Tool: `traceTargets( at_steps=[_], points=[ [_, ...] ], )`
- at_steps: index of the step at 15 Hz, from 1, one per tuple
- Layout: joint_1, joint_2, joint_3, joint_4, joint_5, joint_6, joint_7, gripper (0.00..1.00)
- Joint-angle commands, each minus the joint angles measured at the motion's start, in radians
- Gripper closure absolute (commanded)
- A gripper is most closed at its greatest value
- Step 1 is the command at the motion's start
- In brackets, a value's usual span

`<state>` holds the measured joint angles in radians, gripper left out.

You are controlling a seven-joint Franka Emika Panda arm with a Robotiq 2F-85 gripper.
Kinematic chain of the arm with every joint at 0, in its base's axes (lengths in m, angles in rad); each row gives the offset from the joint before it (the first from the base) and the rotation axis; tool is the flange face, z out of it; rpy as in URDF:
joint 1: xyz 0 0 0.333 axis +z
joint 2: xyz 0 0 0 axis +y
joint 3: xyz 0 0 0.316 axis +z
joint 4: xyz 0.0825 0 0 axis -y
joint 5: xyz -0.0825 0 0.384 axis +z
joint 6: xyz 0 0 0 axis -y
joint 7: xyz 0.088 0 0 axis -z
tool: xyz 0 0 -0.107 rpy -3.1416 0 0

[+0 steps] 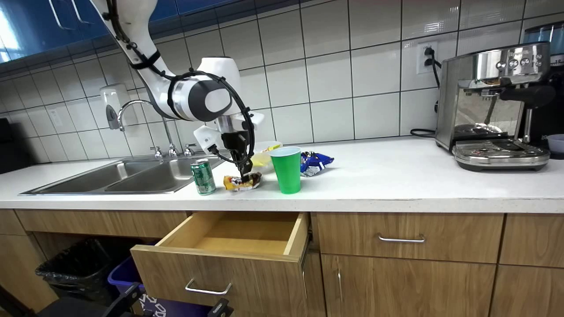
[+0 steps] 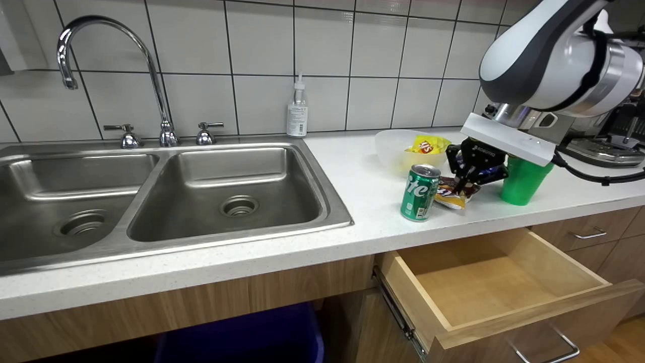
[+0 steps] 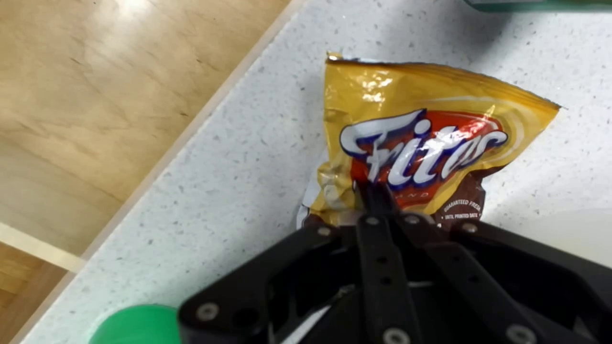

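My gripper points down with its fingers drawn together, pinching a yellow and brown Fritos bag. The foil creases around the fingertips, which partly hide it; the rest of the bag lies on the white counter. In an exterior view, the bag is below the gripper, close to the counter's front. A green soda can stands upright beside the bag. On the opposite side is a green cup. Behind the gripper are a blue snack bag and a pale bowl holding a yellow bag.
Below the counter edge, a wooden drawer is pulled out, with bare wood inside. A double steel sink with a tall faucet lies past the can. An espresso machine stands farther along the counter, and a bottle by the wall.
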<state>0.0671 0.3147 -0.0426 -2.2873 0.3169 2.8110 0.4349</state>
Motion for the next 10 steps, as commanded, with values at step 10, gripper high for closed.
traceTargets(
  at_steps=[10],
  points=[
    [-0.009,-0.173,0.008,-0.147,-0.016,-0.021,-0.008,1.00]
  ],
)
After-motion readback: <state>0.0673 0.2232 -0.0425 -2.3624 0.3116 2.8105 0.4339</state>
